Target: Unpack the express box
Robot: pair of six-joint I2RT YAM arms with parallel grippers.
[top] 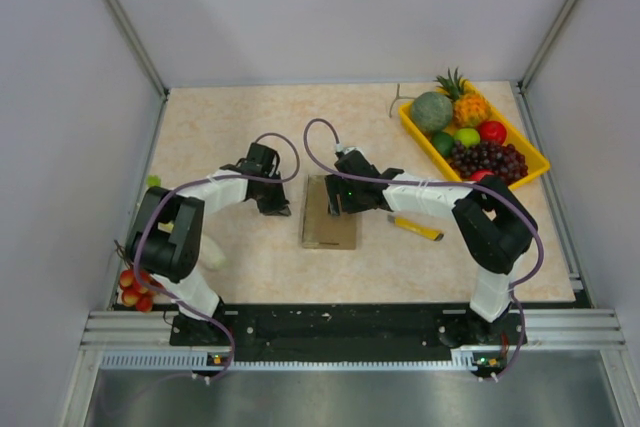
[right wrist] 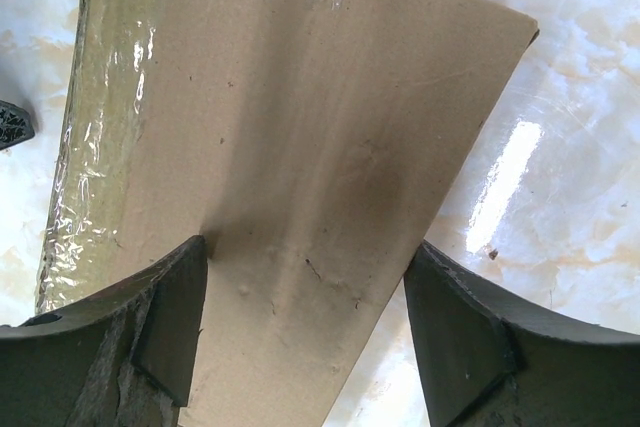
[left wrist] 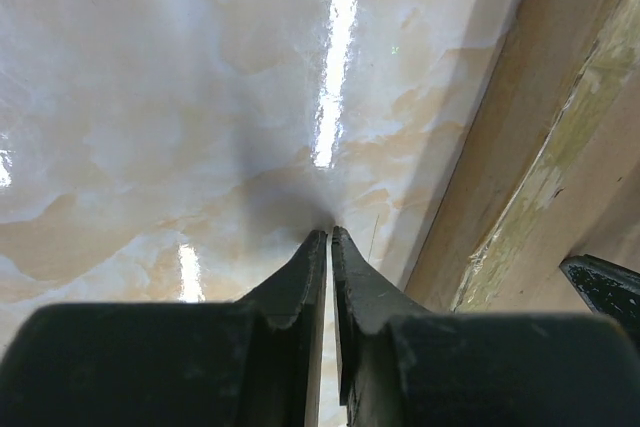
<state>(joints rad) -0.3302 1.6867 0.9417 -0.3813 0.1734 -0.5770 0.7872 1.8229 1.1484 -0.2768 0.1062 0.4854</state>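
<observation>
The express box (top: 330, 217) is a flat brown cardboard mailer lying closed on the table's middle, with clear tape along one long edge. My right gripper (top: 336, 199) is open over its far end. In the right wrist view the box (right wrist: 300, 117) fills much of the frame, my right gripper (right wrist: 305, 287) straddles it, one finger (right wrist: 165, 322) on the cardboard, the other beyond its edge. My left gripper (top: 273, 205) is shut and empty just left of the box. In the left wrist view its tips (left wrist: 329, 234) touch the table beside the box's side (left wrist: 530, 147).
A yellow box cutter (top: 415, 228) lies right of the box. A yellow fruit tray (top: 532, 172) with grapes, melon and pineapple stands at the back right. Small red fruits (top: 135, 289) sit on the table's front left corner. Walls enclose the table.
</observation>
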